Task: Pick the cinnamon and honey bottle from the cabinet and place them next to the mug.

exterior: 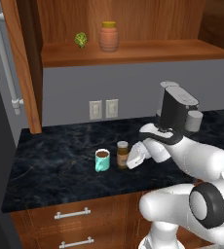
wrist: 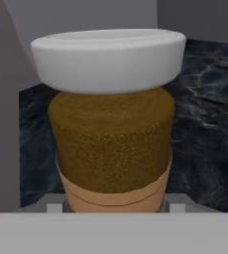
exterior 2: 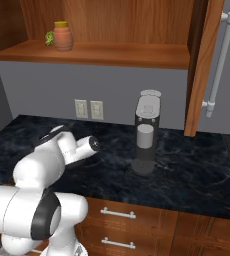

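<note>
Gleaming black marble counter (exterior: 55,165) under cabinet (exterior: 133,51)

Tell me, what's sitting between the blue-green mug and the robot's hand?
The cinnamon jar stands between the mug and the gripper on the black counter, seen in the left base view.

Glossy white rounded arm (exterior: 201,160) segments joined by dark grey joint rings.

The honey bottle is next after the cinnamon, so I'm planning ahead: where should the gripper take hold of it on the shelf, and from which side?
Probably best around the ribbed body of the honey bottle, below the yellow lid, coming in level from the open front of the cabinet. It stands upright, with the small green thing on one side.
</note>
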### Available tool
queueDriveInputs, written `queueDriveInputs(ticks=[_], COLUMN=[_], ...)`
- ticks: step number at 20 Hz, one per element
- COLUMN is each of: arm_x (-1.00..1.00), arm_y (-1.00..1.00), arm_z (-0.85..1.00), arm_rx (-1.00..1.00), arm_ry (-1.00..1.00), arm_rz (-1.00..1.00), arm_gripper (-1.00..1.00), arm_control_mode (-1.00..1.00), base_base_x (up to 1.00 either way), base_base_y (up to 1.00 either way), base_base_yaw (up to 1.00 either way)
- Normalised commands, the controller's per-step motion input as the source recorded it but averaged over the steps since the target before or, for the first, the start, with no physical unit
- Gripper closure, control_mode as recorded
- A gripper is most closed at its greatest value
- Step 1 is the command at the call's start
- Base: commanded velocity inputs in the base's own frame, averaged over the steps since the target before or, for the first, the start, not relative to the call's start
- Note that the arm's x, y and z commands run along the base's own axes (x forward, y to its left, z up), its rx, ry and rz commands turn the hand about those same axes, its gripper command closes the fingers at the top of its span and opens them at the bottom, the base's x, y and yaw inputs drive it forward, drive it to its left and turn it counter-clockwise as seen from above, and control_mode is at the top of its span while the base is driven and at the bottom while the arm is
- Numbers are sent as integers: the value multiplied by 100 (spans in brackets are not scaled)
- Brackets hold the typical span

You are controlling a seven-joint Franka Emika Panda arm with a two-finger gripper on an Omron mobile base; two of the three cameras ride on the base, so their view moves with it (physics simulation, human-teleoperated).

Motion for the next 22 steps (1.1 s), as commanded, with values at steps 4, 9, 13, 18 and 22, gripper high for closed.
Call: queueDriveInputs(ticks=[4, 9, 13, 18, 22], arm_x=[15, 15, 9, 3, 0], arm_y=[0, 0, 0, 0, 0], arm_z=[-6, -6, -7, -19, -27], arm_rx=[0, 0, 0, 0, 0], arm_ry=[0, 0, 0, 0, 0], arm_rz=[0, 0, 0, 0, 0], arm_gripper=[100, 100, 100, 100, 100], arm_control_mode=[-100, -100, -100, -100, -100], base_base_x=[0, 0, 0, 0, 0], base_base_y=[0, 0, 0, 0, 0], base_base_yaw=[0, 0, 0, 0, 0])
